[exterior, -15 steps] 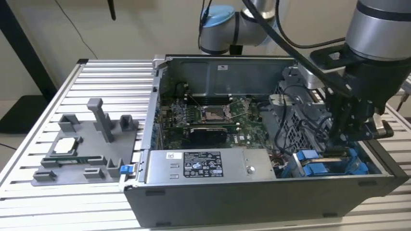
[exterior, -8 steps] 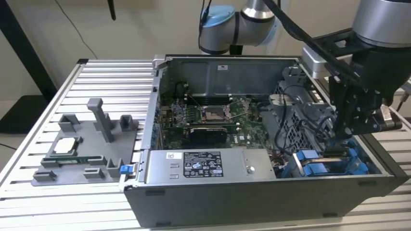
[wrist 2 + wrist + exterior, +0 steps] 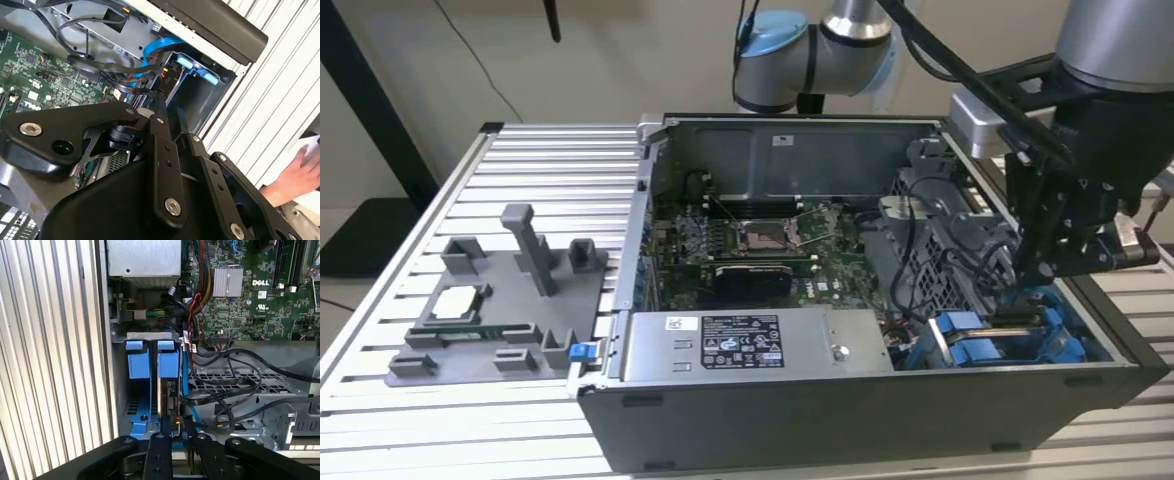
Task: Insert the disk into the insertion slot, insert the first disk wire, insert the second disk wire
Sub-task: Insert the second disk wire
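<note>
Hand (image 3: pixel 172 432) poised directly over the insertion slot (image 3: pixel 150 390), fingers pinched on the edge-on disk (image 3: pixel 167 405), whose long axis runs straight down the bay.

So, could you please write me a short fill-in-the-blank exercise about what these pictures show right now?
1. The gripper is lowered into the open computer ____.
2. The plastic caddy in the drive bay beneath the gripper is coloured ____.
3. In the second wrist view, a person's ____ rests beyond the case, on the ribbed table.
4. The grey fixture tray sits on the exterior view's ____ side.

Missing words: case; blue; hand; left
</note>
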`<state>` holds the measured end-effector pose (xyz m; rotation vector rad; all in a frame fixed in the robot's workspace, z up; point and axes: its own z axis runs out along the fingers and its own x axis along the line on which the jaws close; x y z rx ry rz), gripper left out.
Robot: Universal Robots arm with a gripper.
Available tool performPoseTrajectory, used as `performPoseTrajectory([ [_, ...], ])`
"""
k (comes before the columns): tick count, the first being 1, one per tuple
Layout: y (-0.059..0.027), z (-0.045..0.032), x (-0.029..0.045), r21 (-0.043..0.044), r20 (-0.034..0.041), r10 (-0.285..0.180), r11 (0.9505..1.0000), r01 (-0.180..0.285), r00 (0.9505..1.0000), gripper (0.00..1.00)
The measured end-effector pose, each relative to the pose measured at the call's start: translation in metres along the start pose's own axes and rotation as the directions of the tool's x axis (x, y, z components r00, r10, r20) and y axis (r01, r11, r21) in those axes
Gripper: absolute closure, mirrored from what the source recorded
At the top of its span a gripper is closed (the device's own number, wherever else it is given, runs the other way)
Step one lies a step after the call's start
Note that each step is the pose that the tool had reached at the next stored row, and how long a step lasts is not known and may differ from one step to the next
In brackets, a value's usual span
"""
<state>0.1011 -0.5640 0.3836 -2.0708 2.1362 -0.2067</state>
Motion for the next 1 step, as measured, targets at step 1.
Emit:
performPoseTrajectory([
  [1, 0.0, 0.0, 0.0, 0.0, 0.0, 0.0, 1.0, 0.0, 1.0, 0.0],
])
